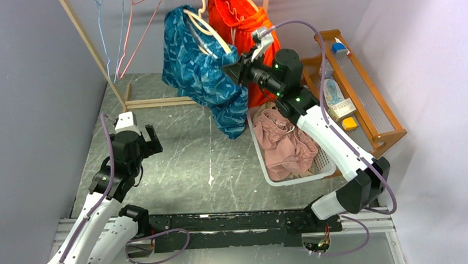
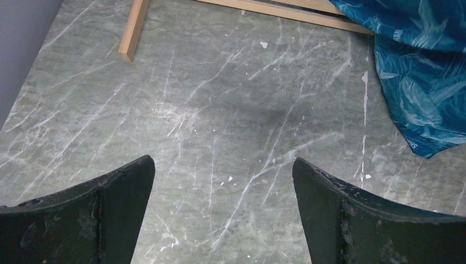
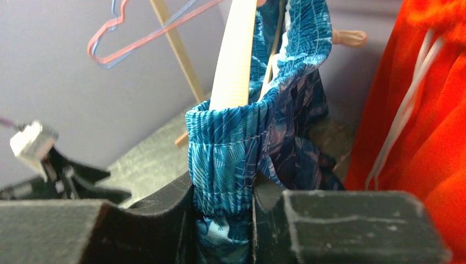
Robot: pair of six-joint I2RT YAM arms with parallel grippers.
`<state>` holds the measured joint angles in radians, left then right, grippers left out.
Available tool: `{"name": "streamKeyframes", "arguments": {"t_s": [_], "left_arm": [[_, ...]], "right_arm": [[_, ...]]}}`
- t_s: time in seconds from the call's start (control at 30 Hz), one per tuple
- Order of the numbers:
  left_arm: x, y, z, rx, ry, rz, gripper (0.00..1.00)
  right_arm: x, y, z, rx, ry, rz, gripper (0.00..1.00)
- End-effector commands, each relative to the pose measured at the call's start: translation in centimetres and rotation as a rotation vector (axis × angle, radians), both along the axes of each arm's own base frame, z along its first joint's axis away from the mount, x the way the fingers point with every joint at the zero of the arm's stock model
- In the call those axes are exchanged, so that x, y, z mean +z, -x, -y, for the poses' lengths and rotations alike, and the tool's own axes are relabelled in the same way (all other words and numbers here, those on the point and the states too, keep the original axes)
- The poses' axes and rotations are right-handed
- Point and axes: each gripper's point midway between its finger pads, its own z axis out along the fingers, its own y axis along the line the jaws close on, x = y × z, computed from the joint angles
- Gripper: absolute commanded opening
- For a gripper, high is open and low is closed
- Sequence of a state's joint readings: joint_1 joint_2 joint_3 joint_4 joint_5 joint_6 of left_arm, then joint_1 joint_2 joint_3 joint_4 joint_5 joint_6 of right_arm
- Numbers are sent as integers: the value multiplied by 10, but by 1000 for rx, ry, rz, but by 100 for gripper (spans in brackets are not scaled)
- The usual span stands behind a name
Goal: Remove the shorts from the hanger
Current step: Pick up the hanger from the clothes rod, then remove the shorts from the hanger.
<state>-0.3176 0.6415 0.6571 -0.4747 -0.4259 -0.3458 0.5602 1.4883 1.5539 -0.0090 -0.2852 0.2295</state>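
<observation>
Presently, the table carries a wooden rack at its far side and a white basket at the right, in which a pink pair already lies. Only the orange shorts hang from the rack, at the back; the blue shorts are off it, just in front and to the left of them, touching. The blue pair is the item in hand. It hangs on a cream hanger, most of the cloth drooping toward the table below. My right claw sits at the lower right end of that hanger and is clamped on the blue waistband; the wrist view shows the gathered elastic pinched between both fingers with no gap either side. My left claw hangs with jaws wide apart over bare table, holding nothing, well off to the left; only the hem of the blue pair shows at the edge of its view. Finding on the deciding relation: the hanger's arm slants up and to the left, away from my right claw, and the waistband is looped over it just above the grip. I judge the pull must run along that arm, down and outward past its tip, not across it. The right arm is the nearer one. Risk noted: the hanger may swing or lift with the cloth.
</observation>
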Motion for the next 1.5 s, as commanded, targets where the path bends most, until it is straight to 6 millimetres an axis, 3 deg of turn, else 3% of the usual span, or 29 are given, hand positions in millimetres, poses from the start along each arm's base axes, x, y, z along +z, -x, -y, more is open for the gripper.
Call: {"name": "streamKeyframes", "arguments": {"t_s": [0.0, 0.33, 0.57, 0.7, 0.87, 1.07, 1.47], "left_arm": [[10, -4, -1, -2, -1, 42, 99], [25, 0, 2, -35, 14, 108, 99], [37, 5, 19, -158, 32, 167, 99], [39, 5, 31, -177, 135, 197, 98], [71, 2, 73, -330, 321, 241, 96], [87, -3, 94, -429, 376, 291, 90], [56, -11, 97, -463, 320, 277, 72]], "right_arm": [[14, 41, 8, 88, 4, 144, 0], [-122, 104, 22, 216, 101, -115, 0], [-185, 153, 13, 371, 53, -335, 0], [-193, 169, 0, 440, 48, -357, 0], [-183, 177, -22, 513, 31, -347, 0], [-185, 181, -44, 597, 33, -366, 0], [-184, 191, -59, 716, 22, -396, 0]]}}
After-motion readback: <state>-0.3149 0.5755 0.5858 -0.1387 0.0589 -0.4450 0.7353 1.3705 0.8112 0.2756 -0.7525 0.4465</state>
